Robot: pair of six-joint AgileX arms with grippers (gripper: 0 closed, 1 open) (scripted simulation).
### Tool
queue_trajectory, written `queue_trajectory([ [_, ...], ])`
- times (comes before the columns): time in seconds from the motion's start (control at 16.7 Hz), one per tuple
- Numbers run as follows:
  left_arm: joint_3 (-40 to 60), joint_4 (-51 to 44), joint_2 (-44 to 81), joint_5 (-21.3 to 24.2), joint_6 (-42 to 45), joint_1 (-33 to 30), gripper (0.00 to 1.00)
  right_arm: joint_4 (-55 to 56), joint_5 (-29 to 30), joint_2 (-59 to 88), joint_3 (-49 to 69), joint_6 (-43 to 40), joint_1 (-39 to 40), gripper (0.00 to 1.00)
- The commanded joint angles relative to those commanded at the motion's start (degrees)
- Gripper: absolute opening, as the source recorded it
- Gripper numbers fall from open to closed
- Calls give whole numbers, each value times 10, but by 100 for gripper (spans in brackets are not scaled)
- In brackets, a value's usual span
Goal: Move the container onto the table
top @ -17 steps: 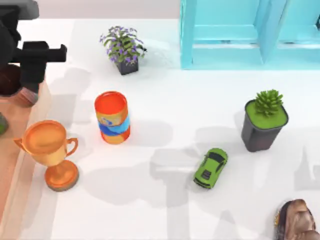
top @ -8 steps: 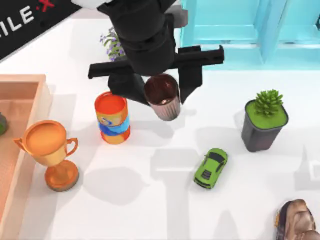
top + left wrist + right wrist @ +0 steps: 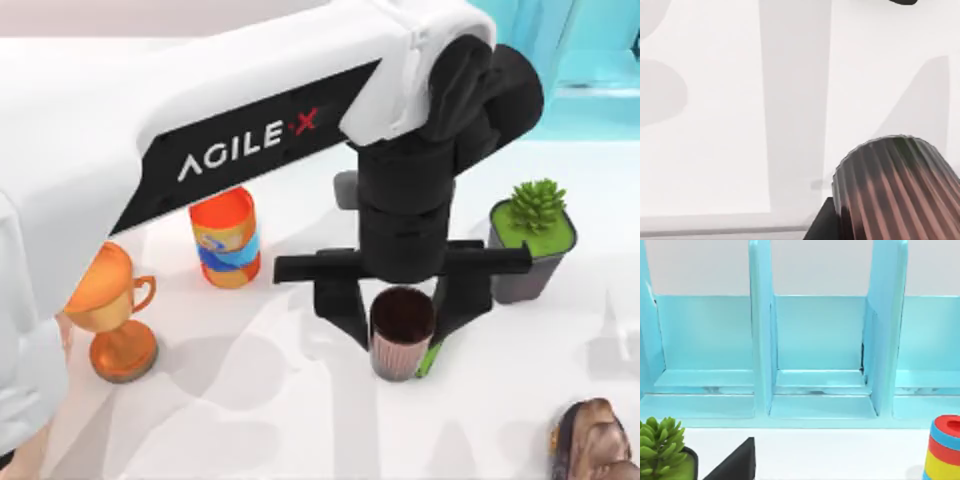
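The white table [image 3: 300, 430] is crowded. The ribbed brown container [image 3: 401, 332] is held upright between the clamped fingers of the left gripper [image 3: 402, 325], low over the middle of the table. A green toy car [image 3: 431, 355] is hidden just behind it, and a potted succulent [image 3: 531, 238] stands close beside it. An orange can [image 3: 226, 236] and a trophy [image 3: 112, 315] are seen well to the left.
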Motion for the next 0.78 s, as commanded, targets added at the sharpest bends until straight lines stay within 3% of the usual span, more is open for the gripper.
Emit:
queue_trajectory([
  [0.36,-9,11,0,-1,2,0,0,0,0,0,0,0,0,100],
  [0.78,-130,131,-1,2,-9,-13,0,0,0,0,0,0,0,100],
])
